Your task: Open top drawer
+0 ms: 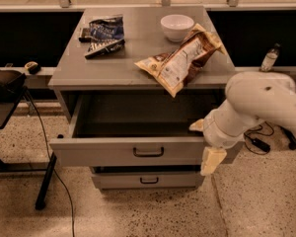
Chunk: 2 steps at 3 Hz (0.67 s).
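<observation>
The top drawer point(103, 152) of the gray metal cabinet stands pulled well out, its dark inside showing. Its flat front has a small black loop handle point(148, 152) at the centre. My gripper point(204, 144) is at the right end of the drawer front, on the white arm point(259, 102) that comes in from the right. It is open: one cream finger point(210, 160) hangs in front of the drawer front, and the other finger point(197, 126) lies over the top edge of the front. It holds nothing, and the handle is free, off to its left.
A narrower lower drawer point(148, 180) is slightly open beneath. On the cabinet top point(79, 68) lie a brown chip bag point(180, 58) overhanging the front edge, a white bowl point(177, 26) and a blue packet point(104, 33). A black stand with a cable point(44, 181) is at left, and a bottle point(270, 58) at right.
</observation>
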{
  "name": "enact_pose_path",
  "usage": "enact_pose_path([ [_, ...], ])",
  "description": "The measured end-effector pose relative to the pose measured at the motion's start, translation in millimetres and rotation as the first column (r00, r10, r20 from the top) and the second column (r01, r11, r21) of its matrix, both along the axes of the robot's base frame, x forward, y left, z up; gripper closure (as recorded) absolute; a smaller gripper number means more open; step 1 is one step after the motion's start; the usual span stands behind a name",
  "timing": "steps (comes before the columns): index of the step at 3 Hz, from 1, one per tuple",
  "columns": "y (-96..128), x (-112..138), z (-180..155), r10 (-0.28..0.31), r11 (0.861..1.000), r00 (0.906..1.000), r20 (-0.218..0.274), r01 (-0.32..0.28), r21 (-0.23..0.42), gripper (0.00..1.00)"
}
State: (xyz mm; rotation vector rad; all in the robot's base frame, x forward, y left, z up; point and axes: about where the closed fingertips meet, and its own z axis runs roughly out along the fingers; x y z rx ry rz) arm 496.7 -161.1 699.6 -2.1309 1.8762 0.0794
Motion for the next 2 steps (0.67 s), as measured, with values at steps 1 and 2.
enact_pose_path([
  [1, 6.5, 1.9, 55.2, 0.023, 1.000, 0.9910, 0.132, -0.023, 0.004, 0.37],
  [2, 11.4, 26.6, 99.9, 0.025, 1.000, 0.9777, 0.209, -0.021, -0.019, 0.54],
])
